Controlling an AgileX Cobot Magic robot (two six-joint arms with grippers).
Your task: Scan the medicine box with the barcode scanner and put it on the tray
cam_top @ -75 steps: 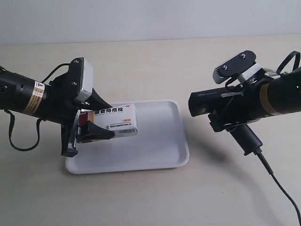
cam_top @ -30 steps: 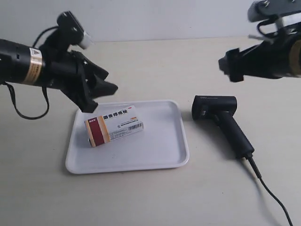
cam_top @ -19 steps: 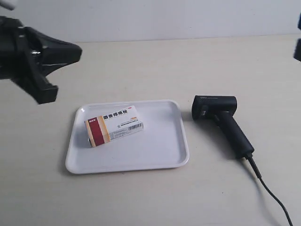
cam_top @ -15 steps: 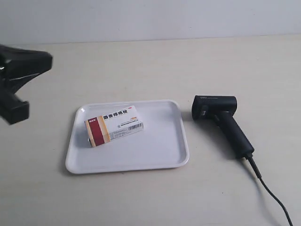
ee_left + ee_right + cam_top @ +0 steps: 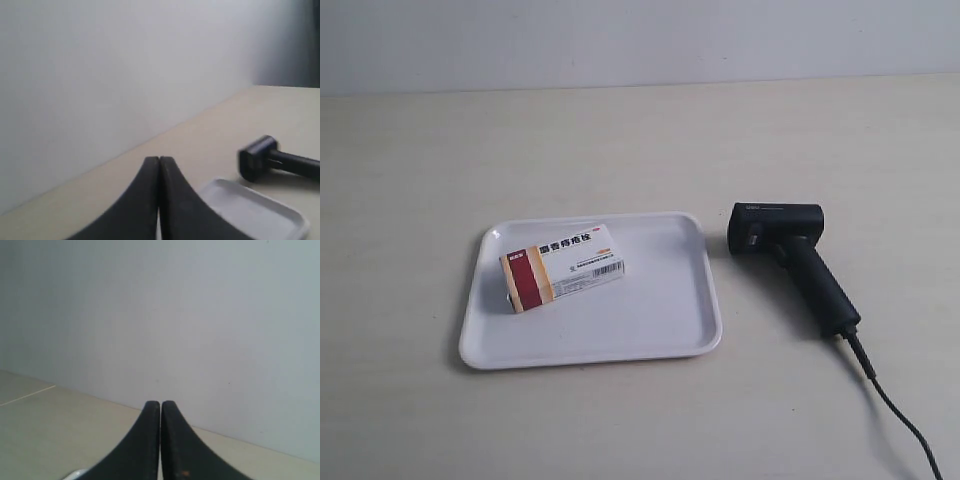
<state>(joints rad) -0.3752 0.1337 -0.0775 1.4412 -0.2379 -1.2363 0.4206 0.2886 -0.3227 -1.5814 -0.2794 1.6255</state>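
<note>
The left gripper (image 5: 159, 165) has its two dark fingers pressed together tip to tip, with nothing between them, and it points out over the table towards a pale wall. The right gripper (image 5: 160, 407) is closed the same way and also empty, aimed at the wall with only a sliver of something white at the frame's lower edge. Neither arm appears in the exterior view. Beyond the left fingertips lies a corner of the tray (image 5: 280, 212), and past that the scanner (image 5: 262, 159) rests on the table. In the exterior view the box (image 5: 562, 266) lies flat inside the tray (image 5: 660, 330), towards the view's left end and slightly askew, name face up and its red band at the outer end. The scanner (image 5: 790, 260) lies on its side just beside the tray's other end, apart from it, cable trailing to the frame edge. By this layout the task looks finished, so the step in hand is judged to be parking the arms. Doing that well means keeping both grippers high and clear of the tray, avoiding the cable, and leaving the box undisturbed.
</note>
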